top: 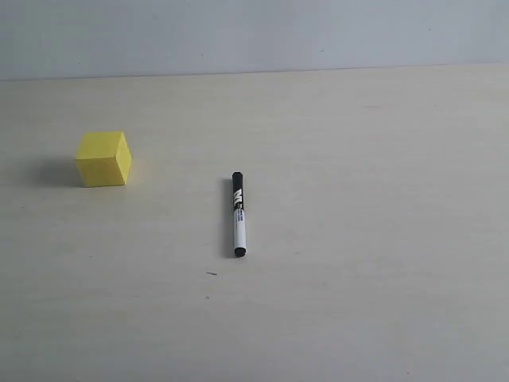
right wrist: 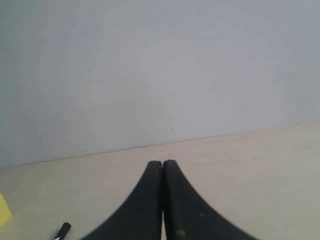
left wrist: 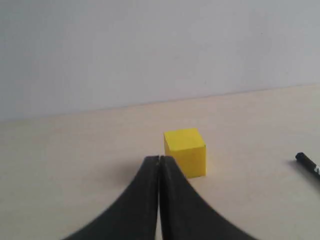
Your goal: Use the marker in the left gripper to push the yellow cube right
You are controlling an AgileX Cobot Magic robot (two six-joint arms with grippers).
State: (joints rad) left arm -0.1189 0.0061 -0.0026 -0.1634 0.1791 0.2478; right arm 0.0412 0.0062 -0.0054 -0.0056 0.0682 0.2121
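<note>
the marker (top: 238, 215) lies flat on the pale desk (top: 358, 239), near the middle of it. its long axis runs from near to far, almost straight, with the black cap pointing to the far side, toward the grey wall (top: 238, 32), and the small black end pointing to the near side. the white barrel with the black lettering is between them. the yellow cube (top: 103, 159) stands to the left of the marker and a little farther back, well apart from it.

only the exterior view shows the whole marker and its direction. the left wrist view shows the cube beyond the tips of the left gripper (left wrist: 159, 159), and only one black end of the marker (left wrist: 306, 162) at the edge. the fingers (left wrist: 142, 195) of this gripper are clenched, tip against tip, and they grasp nothing.

the right wrist view shows the right gripper (right wrist: 162, 163), its fingers (right wrist: 145, 195) also pressed together, with a yellow corner of the cube (right wrist: 3, 212) and a black bit of the marker (right wrist: 63, 231) at the edge.
</note>
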